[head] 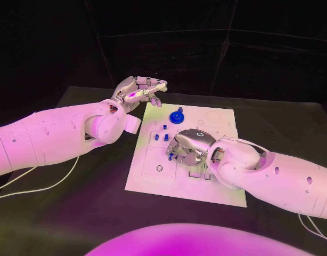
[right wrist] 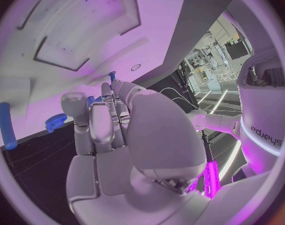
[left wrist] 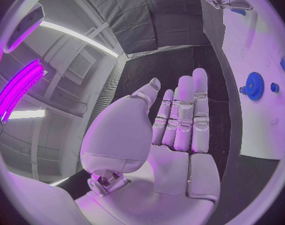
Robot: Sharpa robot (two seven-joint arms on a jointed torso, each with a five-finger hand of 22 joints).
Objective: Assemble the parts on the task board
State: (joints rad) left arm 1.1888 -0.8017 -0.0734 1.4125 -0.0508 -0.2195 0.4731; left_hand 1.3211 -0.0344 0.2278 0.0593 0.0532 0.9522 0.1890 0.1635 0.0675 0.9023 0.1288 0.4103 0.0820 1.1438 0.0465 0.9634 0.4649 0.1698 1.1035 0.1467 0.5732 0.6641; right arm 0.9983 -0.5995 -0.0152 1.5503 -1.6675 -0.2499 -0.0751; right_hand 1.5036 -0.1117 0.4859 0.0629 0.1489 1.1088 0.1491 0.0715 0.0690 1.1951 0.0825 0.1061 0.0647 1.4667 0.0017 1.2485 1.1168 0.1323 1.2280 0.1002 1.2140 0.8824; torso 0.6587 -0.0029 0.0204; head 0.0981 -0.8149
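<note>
The white task board [head: 152, 176] lies in the middle of the black table. A blue gear [head: 177, 116] stands near its far edge, and small blue pegs [head: 157, 137] stand a little nearer. My right hand [head: 190, 149] is down over the board's middle with its fingers curled, and its fingertips pinch a small blue part [head: 171, 156] above the board; that part [right wrist: 111, 76] also shows at the fingertips in the right wrist view. My left hand [head: 137, 93] hovers beyond the board's far left corner, fingers straight and apart [left wrist: 180, 115], holding nothing. The left wrist view shows the gear [left wrist: 253, 86].
A blue cylinder [right wrist: 6, 126] and the gear [right wrist: 55, 121] lie on the board near my right hand. White cables [head: 25, 184] trail across the table under my left arm. The board's near part has shallow recesses [head: 160, 168].
</note>
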